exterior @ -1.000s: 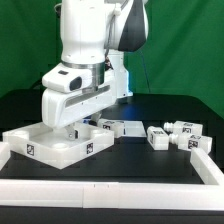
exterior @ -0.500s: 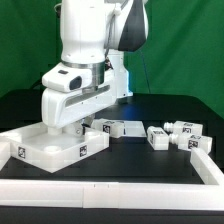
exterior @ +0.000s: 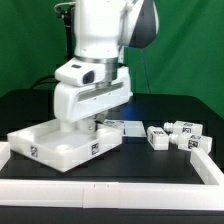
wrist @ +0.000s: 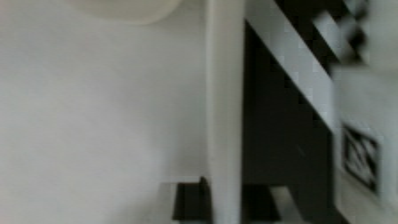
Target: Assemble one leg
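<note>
Judging from the exterior view, I have the end effector (exterior: 86, 124) down at the tray (exterior: 38, 150), which sits toward the tabletop (exterior: 20, 105) corner at that view's near left. The jaws are clamped on the tray's rim.

To do this step well, I'd settle the tray squarely before going for a peg. I'd move slow and level so the rim doesn't drag, then lift straight up.

The leg (exterior: 126, 128) I'd take lies just beside the tray on the exterior view's right, near the tabletop's middle. Past it, toward the edge at that view's right, lie a second leg (exterior: 157, 137), a third leg (exterior: 181, 127) and a fourth leg (exterior: 202, 141). They are bunched close together and crowd any approach from that side. A white rail (exterior: 110, 188) runs along the near edge, limiting room to slide the tray.
</note>
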`<state>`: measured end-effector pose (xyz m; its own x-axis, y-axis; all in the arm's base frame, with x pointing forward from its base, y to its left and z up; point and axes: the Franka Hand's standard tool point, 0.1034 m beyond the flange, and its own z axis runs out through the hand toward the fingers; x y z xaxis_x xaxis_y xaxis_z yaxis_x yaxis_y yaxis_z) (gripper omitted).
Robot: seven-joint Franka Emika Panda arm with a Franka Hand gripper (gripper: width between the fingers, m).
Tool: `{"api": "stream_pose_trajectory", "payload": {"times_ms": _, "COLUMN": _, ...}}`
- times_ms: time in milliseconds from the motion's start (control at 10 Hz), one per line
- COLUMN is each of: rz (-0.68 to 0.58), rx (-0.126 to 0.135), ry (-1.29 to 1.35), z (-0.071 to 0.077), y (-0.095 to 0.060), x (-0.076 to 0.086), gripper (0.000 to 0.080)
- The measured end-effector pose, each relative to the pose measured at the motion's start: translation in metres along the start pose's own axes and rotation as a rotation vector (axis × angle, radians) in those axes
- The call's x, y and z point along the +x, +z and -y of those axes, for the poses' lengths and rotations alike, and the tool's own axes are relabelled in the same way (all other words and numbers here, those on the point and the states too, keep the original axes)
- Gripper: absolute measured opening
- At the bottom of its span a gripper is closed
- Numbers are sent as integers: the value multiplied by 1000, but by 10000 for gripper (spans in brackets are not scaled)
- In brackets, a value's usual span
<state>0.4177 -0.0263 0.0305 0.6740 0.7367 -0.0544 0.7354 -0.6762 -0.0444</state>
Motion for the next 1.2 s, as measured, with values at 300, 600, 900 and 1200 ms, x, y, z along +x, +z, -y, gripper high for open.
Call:
{"api": "stream_pose_trajectory", "payload": {"times_ms": 300, "rz": -14, "rx": -24, "ry": -84, "z": 10, "y": -12, "x": 32, "gripper": 57}}
{"api": "stream_pose_trajectory", "payload": {"times_ms": 600, "rz": 18, "rx": 6, "ry": -248, "z": 5, "y": -18, "x": 61, "gripper": 57}}
{"api": "stream_pose_trajectory", "payload": {"times_ms": 900, "rz": 21, "rx": 11, "ry": -253, "z": 5, "y": -15, "x": 60, "gripper": 57}}
{"api": "stream_pose_trajectory", "payload": {"times_ms": 1200, "rz": 3, "rx": -7, "ry": -326, "z": 0, "y": -11, "x": 63, "gripper": 57}}
